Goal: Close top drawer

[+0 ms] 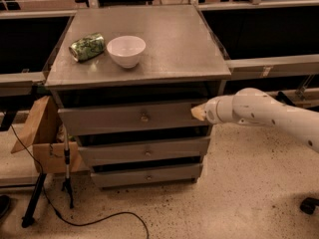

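Note:
The top drawer [129,117] is a wide grey drawer with a small brass knob [144,117] at the centre of its front. It stands out a little from the cabinet, with a dark gap above it. My gripper [198,112] is at the end of the white arm [259,114] that comes in from the right. Its tip touches the right end of the drawer front.
On the cabinet top [174,44] stand a white bowl [126,50] and a green can [87,46] lying on its side. Two narrower drawers [147,152] sit below. A cardboard box [46,138], a stand and a cable [99,218] are at the left on the floor.

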You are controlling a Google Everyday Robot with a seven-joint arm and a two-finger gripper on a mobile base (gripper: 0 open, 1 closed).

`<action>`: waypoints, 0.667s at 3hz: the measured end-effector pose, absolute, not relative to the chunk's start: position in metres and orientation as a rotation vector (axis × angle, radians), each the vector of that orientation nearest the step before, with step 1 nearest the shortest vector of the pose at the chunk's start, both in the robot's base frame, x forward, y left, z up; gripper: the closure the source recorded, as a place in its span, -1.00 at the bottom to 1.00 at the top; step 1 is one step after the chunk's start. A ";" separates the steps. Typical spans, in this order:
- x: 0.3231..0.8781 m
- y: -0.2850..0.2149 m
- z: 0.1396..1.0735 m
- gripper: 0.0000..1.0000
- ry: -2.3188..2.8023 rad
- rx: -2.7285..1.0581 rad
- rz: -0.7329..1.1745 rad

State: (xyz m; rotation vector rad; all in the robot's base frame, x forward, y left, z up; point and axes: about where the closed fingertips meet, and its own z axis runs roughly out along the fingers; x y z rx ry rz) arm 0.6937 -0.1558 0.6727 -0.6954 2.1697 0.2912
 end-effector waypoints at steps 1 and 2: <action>0.703 -0.152 0.675 1.00 2.146 -0.667 0.299; 0.704 -0.150 0.676 1.00 2.139 -0.653 0.304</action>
